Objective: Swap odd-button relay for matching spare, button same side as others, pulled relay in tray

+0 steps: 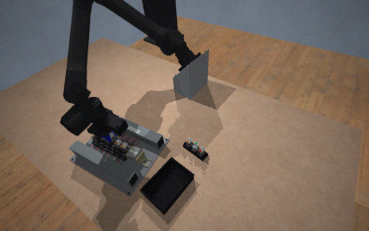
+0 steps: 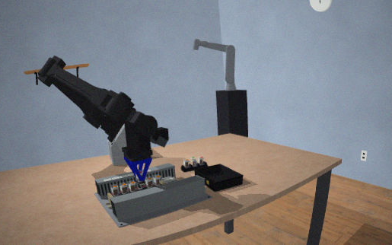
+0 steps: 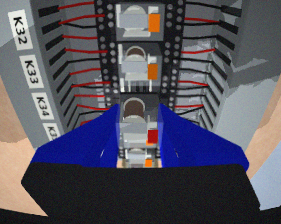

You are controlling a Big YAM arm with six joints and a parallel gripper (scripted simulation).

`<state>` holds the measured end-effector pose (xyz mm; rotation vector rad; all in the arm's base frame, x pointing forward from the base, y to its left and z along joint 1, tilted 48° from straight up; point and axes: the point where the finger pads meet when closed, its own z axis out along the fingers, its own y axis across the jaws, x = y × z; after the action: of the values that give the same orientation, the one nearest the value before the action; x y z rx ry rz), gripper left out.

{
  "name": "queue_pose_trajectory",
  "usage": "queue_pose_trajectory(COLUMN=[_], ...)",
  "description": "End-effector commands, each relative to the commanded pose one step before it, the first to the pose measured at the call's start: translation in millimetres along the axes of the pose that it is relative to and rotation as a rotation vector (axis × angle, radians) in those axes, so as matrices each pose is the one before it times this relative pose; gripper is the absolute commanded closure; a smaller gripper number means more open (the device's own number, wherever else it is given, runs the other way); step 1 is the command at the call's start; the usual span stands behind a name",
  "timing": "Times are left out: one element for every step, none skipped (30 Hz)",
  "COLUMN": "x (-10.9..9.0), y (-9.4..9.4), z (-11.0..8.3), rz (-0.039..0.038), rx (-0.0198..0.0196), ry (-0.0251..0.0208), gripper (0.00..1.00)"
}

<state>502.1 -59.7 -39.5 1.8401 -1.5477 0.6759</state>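
The red-button relay (image 3: 133,126) is between the blue fingers of my gripper (image 3: 139,111) (image 2: 141,179), which is shut on it. In the exterior view it is raised above the row's tops. Its button is on the right in the wrist view, like the orange buttons of the row relays (image 3: 133,20) (image 2: 124,188). Its blades show just above its body in that view. The spare holder (image 1: 185,146) (image 2: 185,168) carries an orange-button spare (image 1: 189,142) (image 2: 186,163), a green-button one (image 1: 195,147) (image 2: 193,162) and a red-button one (image 1: 201,151) (image 2: 201,160). The black tray (image 1: 152,199) (image 2: 225,183) looks empty.
Grey wiring ducts (image 1: 87,152) (image 2: 160,198) flank the relay row on the panel (image 1: 113,179). Red and black wires run along both sides. The tray is beside the panel, with the spare holder behind it. A grey upright plate (image 1: 192,77) stands at the back.
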Motion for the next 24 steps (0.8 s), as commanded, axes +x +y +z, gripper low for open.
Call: queue_pose_trajectory(x=[-0.35,-0.32,-0.21,-0.13,-0.08,-0.07,-0.06,-0.05,-0.04,-0.03,-0.03,0.0,0.0,-0.02,-0.02,-0.02,-0.02,-0.01,-0.01,-0.01,-0.01,-0.01,-0.01,0.0], y=[-15.3,-0.11,-0.12,-0.11,-0.1,-0.09,-0.08,-0.07,-0.06,-0.05,-0.04,0.0,0.0,-0.03,-0.03,-0.02,-0.02,-0.02,-0.02,-0.01,-0.01,-0.01,-0.01,-0.01], z=[-10.74,-0.38,-0.38,-0.37,-0.34,-0.29,-0.25,-0.21,-0.18,-0.15,-0.13,0.0,0.0,-0.11,-0.09,-0.08,-0.07,-0.06,-0.05,-0.04,-0.04,-0.03,-0.03,-0.02], rz=[0.01044,-0.00075,-0.0005,-0.00033,-0.00022,-0.00018,-0.00015,-0.00013,-0.00011,-0.00009,-0.00008,0.0,0.0,-0.00007,-0.00006,-0.00005,-0.00004,-0.00004,-0.00003,-0.00003,-0.00002,-0.00002,-0.00002,-0.00001], rx=[0.02031,0.00072,0.00074,0.00072,0.00066,0.00057,0.00049,0.00041,0.00035,0.0003,0.00025,0.0,0.0,0.00022,0.00018,0.00016,0.00013,0.00011,0.0001,0.00008,0.00007,0.00006,0.00005,0.00004], ry=[-0.0044,0.00011,0.00008,0.00007,0.00005,0.00005,0.00004,0.00003,0.00003,0.00002,0.00002,0.0,0.0,0.00002,0.00001,0.00001,0.00001,0.00001,0.00001,0.00001,0.00001,0.0,0.0,0.0], gripper=[1.0,1.0,1.0,1.0,1.0,1.0,1.0,1.0,1.0,1.0,1.0,1.0,1.0,1.0,1.0,1.0,1.0,1.0,1.0,1.0,1.0,1.0,1.0,1.0])
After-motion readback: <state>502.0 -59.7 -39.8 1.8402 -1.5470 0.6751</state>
